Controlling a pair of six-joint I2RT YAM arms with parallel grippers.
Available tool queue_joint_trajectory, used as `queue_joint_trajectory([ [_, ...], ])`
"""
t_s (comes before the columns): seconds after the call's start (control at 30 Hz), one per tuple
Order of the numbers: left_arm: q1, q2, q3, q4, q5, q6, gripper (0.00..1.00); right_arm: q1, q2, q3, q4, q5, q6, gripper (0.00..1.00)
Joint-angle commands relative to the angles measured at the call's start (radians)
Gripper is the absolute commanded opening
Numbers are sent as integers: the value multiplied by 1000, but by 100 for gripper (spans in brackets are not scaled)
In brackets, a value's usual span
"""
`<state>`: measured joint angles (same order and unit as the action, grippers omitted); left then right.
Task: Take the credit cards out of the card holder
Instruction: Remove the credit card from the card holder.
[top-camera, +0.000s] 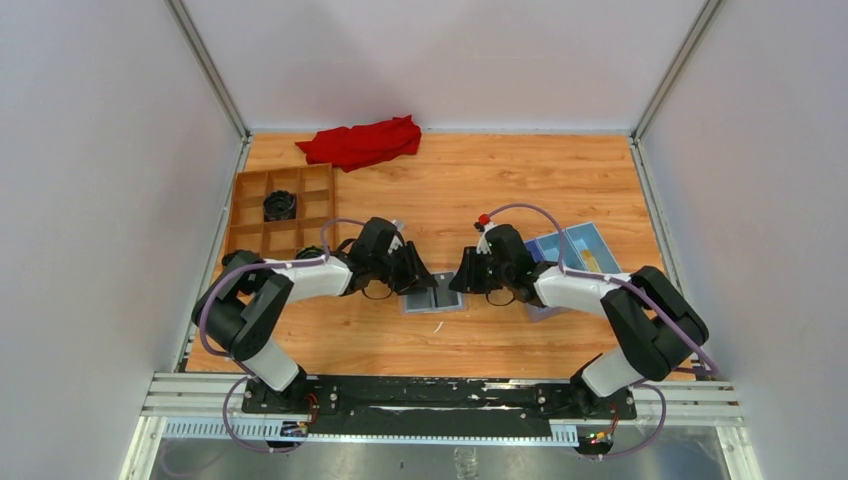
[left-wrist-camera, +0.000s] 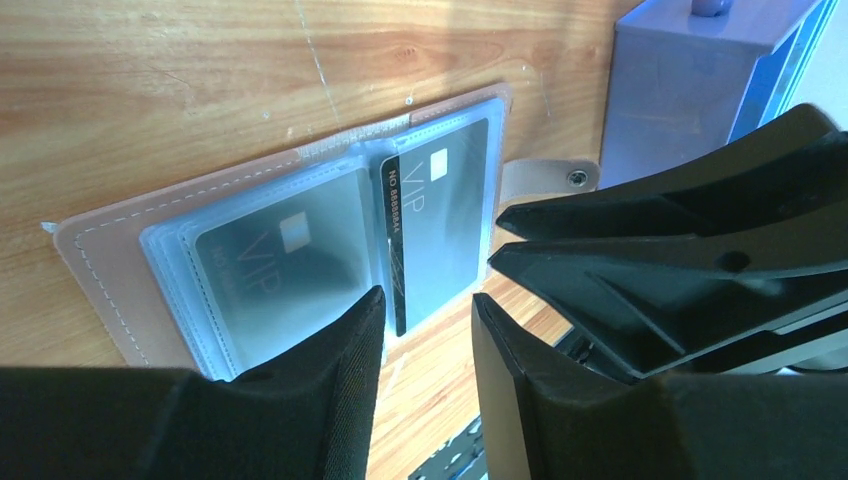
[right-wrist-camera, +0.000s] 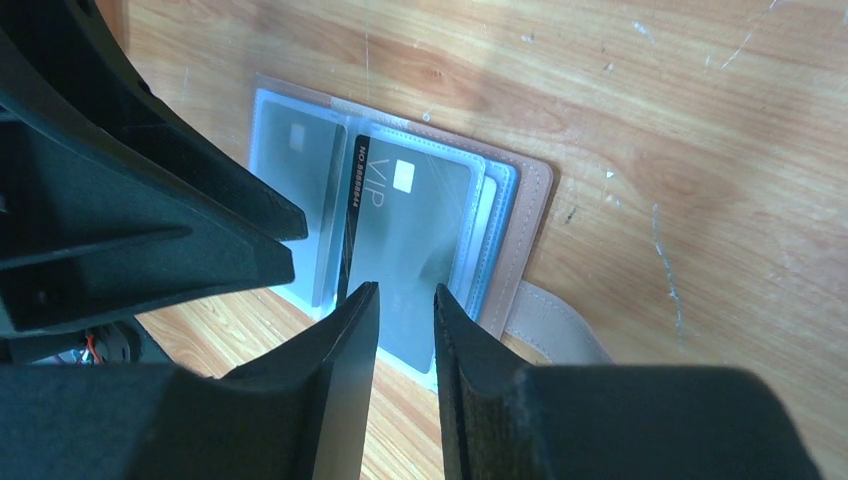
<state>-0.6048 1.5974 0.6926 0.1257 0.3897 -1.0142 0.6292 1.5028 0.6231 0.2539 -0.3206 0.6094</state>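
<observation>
The card holder (top-camera: 432, 298) lies open and flat on the wooden table between my two grippers. Its tan-pink cover (left-wrist-camera: 100, 260) frames clear sleeves. A pale grey card (left-wrist-camera: 280, 260) sits in one page. A second grey card (left-wrist-camera: 445, 220) with a black edge strip sits in the other, and also shows in the right wrist view (right-wrist-camera: 415, 230). My left gripper (left-wrist-camera: 428, 297) is open and empty over the holder's near edge at the fold. My right gripper (right-wrist-camera: 406, 288) is open by a narrow gap, empty, just above the black-edged card's near end. The two grippers face each other closely.
A blue box (top-camera: 575, 255) stands right of the holder, beside the right arm. A brown compartment tray (top-camera: 280, 210) with a black object in it sits at the left. A red cloth (top-camera: 362, 142) lies at the back. The holder's snap strap (left-wrist-camera: 545, 180) sticks out sideways.
</observation>
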Motion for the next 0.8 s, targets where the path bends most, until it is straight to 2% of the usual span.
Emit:
queue_joint_trajectory([
  [0.0,-17,-13,-14,3,-10,62,39,-13,-31,-7,-17,36,-15,31],
  [0.07,-19,-2,-13,3,-16,66,35,-14,-18,0,-24,33,-17,31],
  [0.77,-21,59,-41,3,-61,86,34,-13,53,-16,67,-60,17,29],
])
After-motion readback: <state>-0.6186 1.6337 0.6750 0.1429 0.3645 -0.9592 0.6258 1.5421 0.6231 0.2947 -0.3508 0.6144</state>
